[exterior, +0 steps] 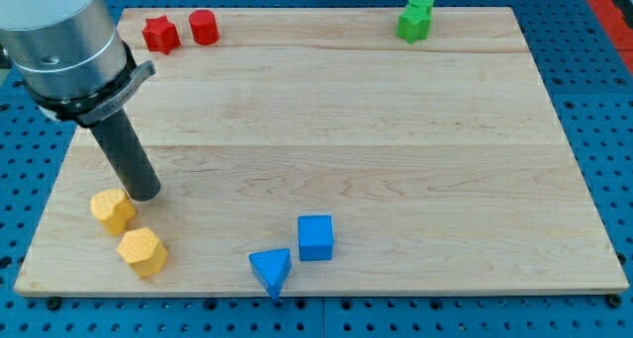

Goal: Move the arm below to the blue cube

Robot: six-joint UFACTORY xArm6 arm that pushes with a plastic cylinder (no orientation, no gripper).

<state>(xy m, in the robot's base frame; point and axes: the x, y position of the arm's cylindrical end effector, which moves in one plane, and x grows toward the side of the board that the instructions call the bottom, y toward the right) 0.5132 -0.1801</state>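
The blue cube [316,237] sits near the view's bottom, a little left of centre. A blue triangular block [270,270] lies just below and to its left, close to the board's bottom edge. My tip [144,192] rests on the board at the view's left, far to the left of the blue cube and slightly above its level. It stands just above and to the right of a yellow block [113,211], very near it.
A second yellow block [142,252] lies below the first. A red star-shaped block [160,34] and a red cylinder [203,27] sit at the top left. Two green blocks [416,17] sit together at the top right. The wooden board [396,130] lies on a blue pegboard.
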